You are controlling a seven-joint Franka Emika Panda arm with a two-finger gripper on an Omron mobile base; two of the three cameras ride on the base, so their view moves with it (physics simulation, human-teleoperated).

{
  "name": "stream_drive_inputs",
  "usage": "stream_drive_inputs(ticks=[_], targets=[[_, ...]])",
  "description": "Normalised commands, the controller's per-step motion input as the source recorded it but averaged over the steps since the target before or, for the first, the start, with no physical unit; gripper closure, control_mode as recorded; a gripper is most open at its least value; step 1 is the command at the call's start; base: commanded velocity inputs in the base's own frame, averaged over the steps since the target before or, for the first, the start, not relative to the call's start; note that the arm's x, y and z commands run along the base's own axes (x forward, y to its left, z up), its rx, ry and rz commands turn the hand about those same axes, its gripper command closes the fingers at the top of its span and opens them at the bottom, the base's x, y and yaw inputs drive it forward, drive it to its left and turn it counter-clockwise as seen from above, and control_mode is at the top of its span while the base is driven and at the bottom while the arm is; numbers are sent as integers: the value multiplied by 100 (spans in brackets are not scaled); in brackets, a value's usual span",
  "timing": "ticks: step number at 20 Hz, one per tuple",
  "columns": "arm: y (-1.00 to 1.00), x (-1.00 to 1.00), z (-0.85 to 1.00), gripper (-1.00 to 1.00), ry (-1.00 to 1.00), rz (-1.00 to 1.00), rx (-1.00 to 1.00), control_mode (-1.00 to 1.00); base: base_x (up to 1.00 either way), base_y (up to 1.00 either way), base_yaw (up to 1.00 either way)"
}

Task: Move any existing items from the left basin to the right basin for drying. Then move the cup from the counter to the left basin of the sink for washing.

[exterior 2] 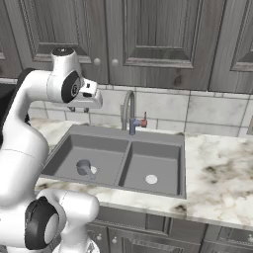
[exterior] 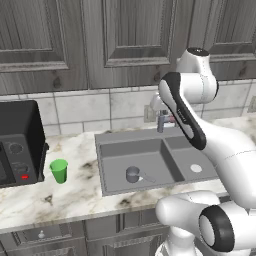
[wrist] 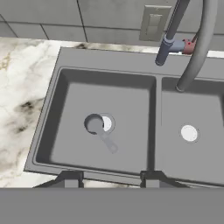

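Arm raised over the sink, metal cup in the left basin.

Left base view: the arm (exterior: 190, 120) bends high over the sink (exterior: 150, 137); the green cup (exterior: 59, 171) stands on the counter (exterior: 75, 192) at 9 o'clock of it, by a black microwave (exterior: 17, 142).
Right base view: the metal cup (exterior 2: 84, 167) lies in the left basin (exterior 2: 106, 153), the right basin (exterior 2: 165, 165) beside it.
Hand view: the gripper (wrist: 109, 179) hangs well above the sink's near rim, fingers parted, holding nothing; no writing is readable.
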Motion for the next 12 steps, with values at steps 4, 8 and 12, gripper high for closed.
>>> stream_drive_inputs(ticks=[4,8,12], targets=[[0,0,-13,-100,5,0,0,-100,0,0,0],[6,0,-33,-100,6,0,0,-100,0,0,0],[11,0,-37,-100,4,0,0,-100,0,0,0]])
